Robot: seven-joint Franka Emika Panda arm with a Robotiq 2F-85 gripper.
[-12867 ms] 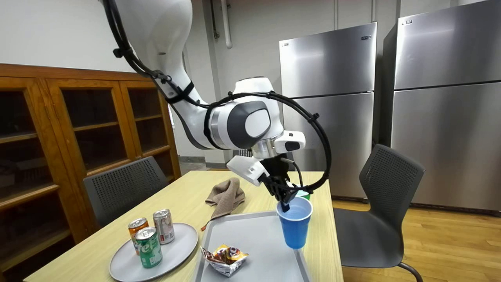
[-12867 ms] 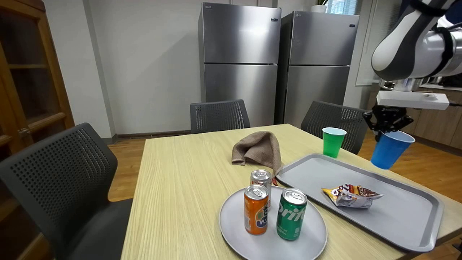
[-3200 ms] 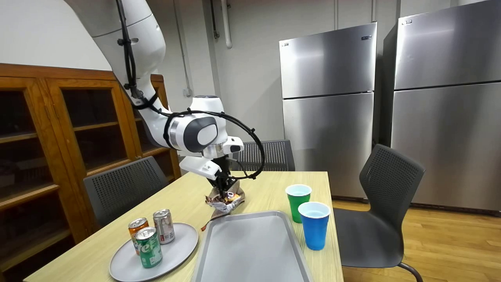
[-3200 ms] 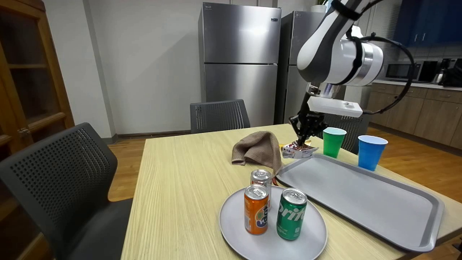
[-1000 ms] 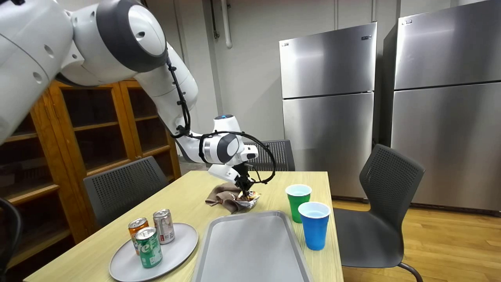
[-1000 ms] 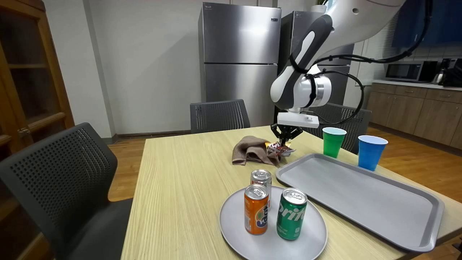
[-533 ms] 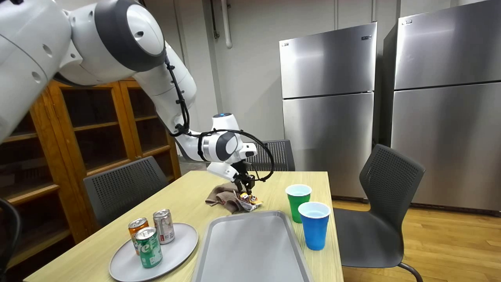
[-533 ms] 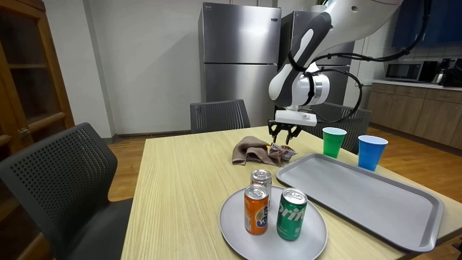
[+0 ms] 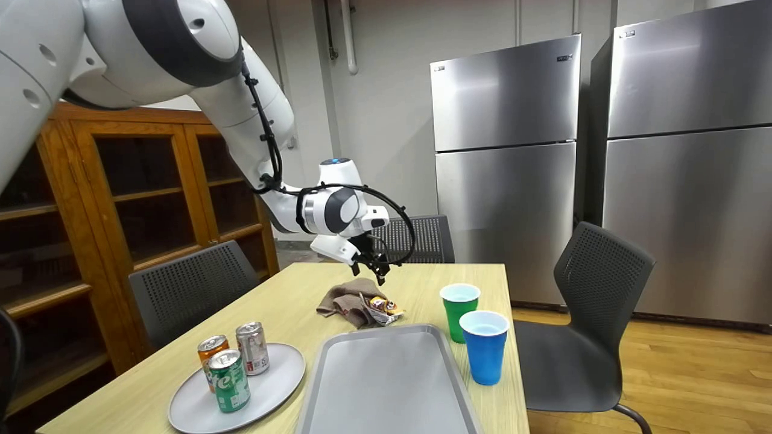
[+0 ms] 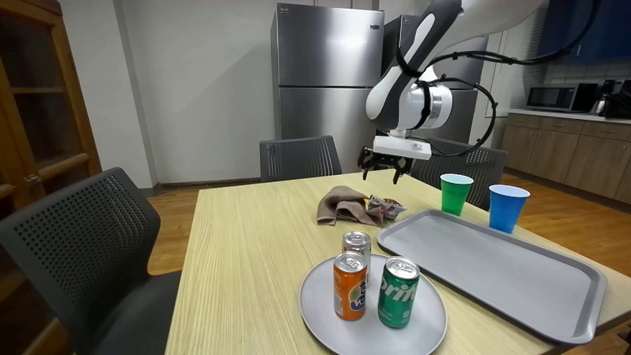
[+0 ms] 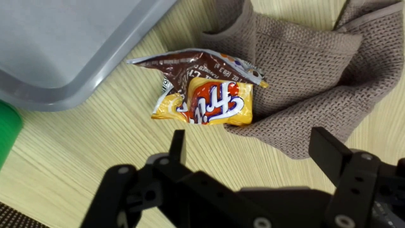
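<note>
1. Judging by the spread fingers over a loosely lying snack bag, most likely at a hands-off point in handling the bag, carrying nothing.
2. Calling next, by the same judgement, for care with height: for sideways travel, enough lift to clear bag and cloth; for any hold on the bag, a shift over to the wrapper, then a straight descent, without pinching fabric along with foil.
3. About the hand: unclenched, spread wide, gripping nothing and touching nothing. In both exterior views, hanging above the worktop with a clear gap beneath the fingertips.
4. In the wrist view, showing the bag beyond the fingertips, not between them; with one finger over bare worktop, with the other over the cloth's edge.
5. As for the bag's place: lying crumpled on the worktop near a rounded corner of the tray, outside the rim, showing yellow and brown, overlapping the cloth at one side. Too close to tell whether touching the tray.
6. Farther off, standing beside the tray: a green cup and a blue cup. On a round plate, an orange can, a green can and a silver can, all upright.
</note>
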